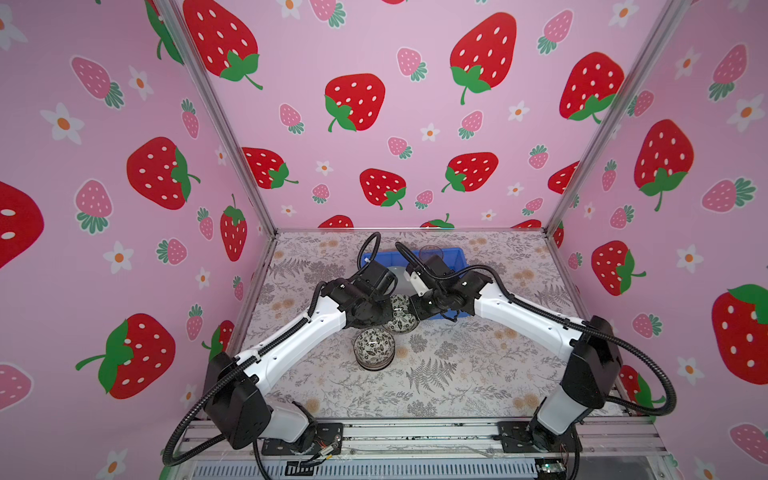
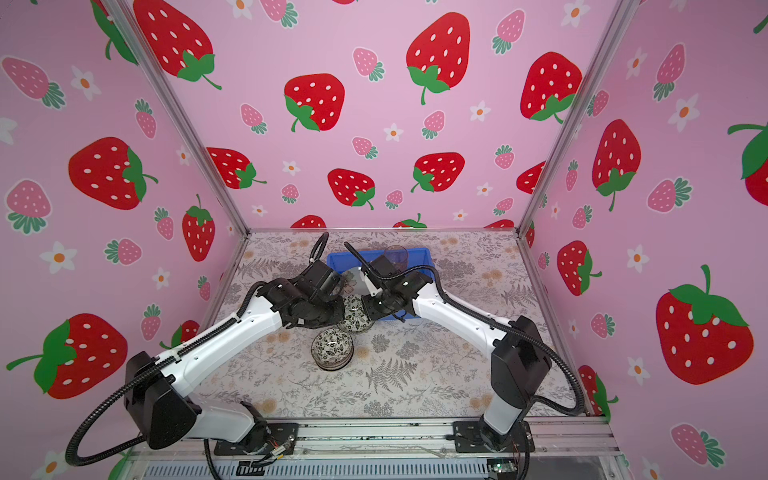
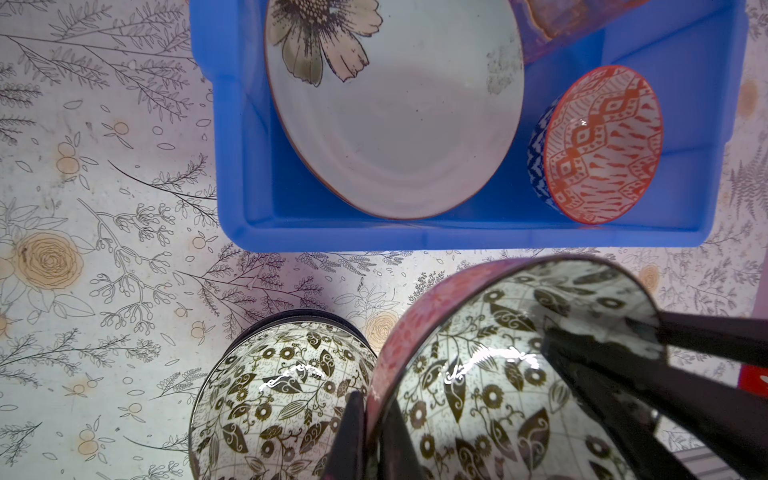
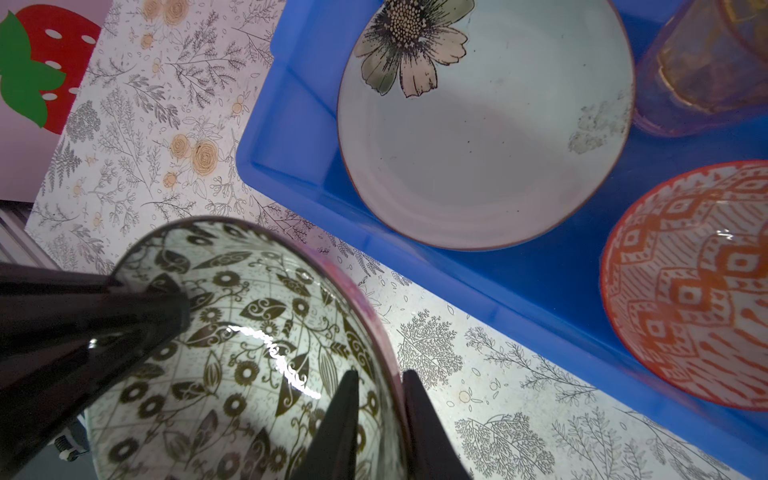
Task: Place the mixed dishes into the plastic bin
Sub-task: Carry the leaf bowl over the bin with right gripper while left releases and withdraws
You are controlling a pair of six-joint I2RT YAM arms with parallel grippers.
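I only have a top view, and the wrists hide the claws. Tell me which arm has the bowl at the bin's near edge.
Observer: Only the left does. The left claw pinches the held bowl at its rim and the right claw is still closing on the rim, on opposite sides, with one finger inside and one outside.
Operator: Now report what the arms are hiding in the bin.
Observer: An orange bowl sits inside the bin, beside the flower plate.
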